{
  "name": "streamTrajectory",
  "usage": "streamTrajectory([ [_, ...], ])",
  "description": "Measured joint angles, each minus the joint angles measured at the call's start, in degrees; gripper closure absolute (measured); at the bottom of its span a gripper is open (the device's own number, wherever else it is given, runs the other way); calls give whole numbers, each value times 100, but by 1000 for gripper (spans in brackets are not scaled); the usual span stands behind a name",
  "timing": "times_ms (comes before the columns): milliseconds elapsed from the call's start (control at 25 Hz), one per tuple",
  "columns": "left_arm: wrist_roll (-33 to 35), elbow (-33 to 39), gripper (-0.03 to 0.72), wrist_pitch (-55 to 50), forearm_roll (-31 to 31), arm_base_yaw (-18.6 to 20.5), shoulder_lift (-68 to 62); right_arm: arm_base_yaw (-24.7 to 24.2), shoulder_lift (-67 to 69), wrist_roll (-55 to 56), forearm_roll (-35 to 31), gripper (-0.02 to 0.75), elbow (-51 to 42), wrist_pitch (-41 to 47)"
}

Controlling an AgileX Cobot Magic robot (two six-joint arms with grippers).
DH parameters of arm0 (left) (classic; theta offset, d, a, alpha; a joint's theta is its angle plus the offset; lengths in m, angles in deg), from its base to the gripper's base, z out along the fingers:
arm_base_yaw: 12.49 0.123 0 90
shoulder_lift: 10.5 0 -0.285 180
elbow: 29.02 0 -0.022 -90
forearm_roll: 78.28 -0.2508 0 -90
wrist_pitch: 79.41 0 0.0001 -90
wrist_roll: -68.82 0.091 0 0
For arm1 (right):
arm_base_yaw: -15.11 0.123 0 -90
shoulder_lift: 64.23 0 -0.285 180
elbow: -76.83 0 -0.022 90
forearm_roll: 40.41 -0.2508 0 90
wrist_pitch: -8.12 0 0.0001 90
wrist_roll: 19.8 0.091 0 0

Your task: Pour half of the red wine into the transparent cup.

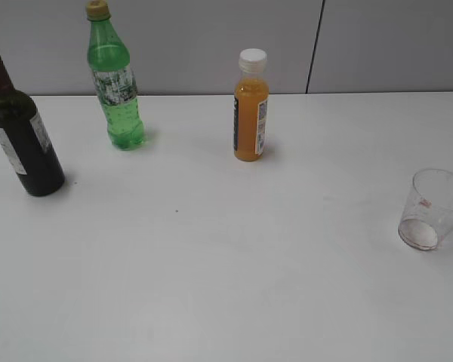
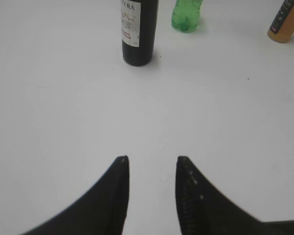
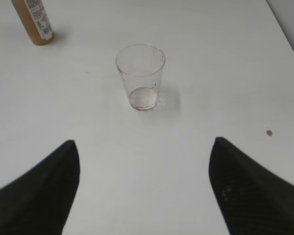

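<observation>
The red wine is in a dark green glass bottle (image 1: 24,143) with a maroon neck and white label, upright at the far left of the white table. It also shows in the left wrist view (image 2: 138,32), well ahead of my left gripper (image 2: 152,159), which is open and empty. The transparent cup (image 1: 431,209) stands upright at the right edge, empty with a pinkish bottom. In the right wrist view the cup (image 3: 140,76) is ahead of my right gripper (image 3: 144,144), which is wide open and empty. Neither gripper shows in the exterior view.
A bright green soda bottle (image 1: 115,79) stands at the back left; its base shows in the left wrist view (image 2: 187,14). An orange juice bottle (image 1: 251,109) with a white cap stands at the back middle. A small red spot (image 3: 269,132) lies on the table right of the cup.
</observation>
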Motion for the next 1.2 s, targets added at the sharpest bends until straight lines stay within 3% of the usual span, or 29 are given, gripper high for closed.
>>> streamTrajectory([
  [1200,0,0,449,0,0,0,0,0,0,-8,86,72,78,-250],
])
